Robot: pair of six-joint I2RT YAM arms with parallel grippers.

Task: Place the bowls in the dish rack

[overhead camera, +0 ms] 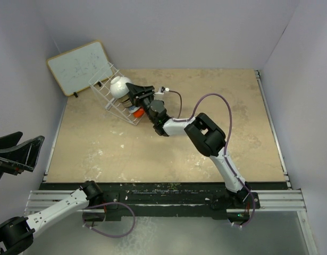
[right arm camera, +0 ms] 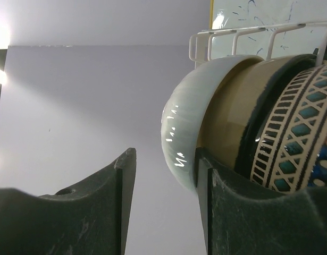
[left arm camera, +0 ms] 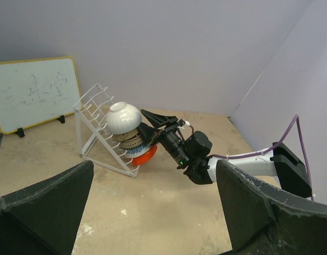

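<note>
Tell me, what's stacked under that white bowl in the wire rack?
Nested beneath the white bowl in the dish rack: a brown bowl, a patterned bowl, a blue-and-white bowl, and an orange-red bowl lowest. Their insides are covered.

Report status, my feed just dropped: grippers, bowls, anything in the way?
Left gripper open, empty, near edge. Right gripper open at dish rack, beside white bowl. Five bowls stacked in tilted rack. No obstruction seen.
</note>
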